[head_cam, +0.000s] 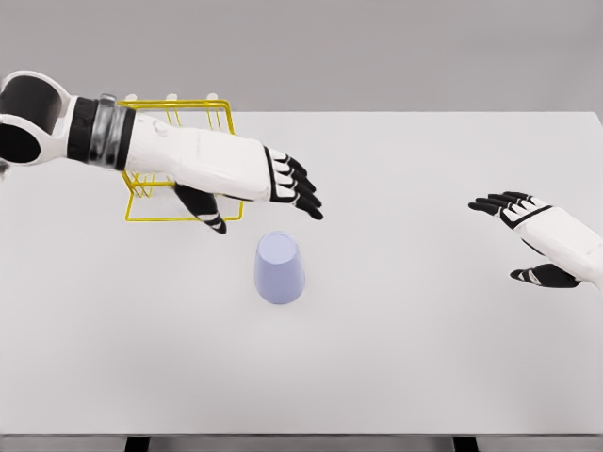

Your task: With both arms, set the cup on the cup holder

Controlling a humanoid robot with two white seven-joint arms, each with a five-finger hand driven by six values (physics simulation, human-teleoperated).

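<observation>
Right now it's the approach step, pre-grasp: nothing is held yet. The cup (280, 268), pale lilac, sits upside down on the white worktop (424, 330), roughly centre, wider rim down and closed base facing up. It's free-standing, touching neither hand.

The left hand (283, 184) hovers just above and a bit behind the cup, w/ its arm crossing in front of the cup holder (179, 202), a yellow wire rack at the back left of the worktop. Its fingers (306, 188) are spread and relaxed, pointing right, thumb hanging down toward the rack side; clamped on nothing. Part of the rack is hidden by the forearm, so the pegs can't be read in full; a few white tips show above it.

The right hand (528, 235) is well apart from the cup, out at the right side of the worktop, fingers also apart and empty, palm turned inward.

Judgement: the next move prob. calls for the left hand to drop and wrap the cup's side wall, thumb opposite the other fingers, w/o tipping it. The task wants both arms, so the right hand likely needs to close in from the right to steady or share the lift. After that, carry it back-left to the rack, approx. over a peg.
</observation>
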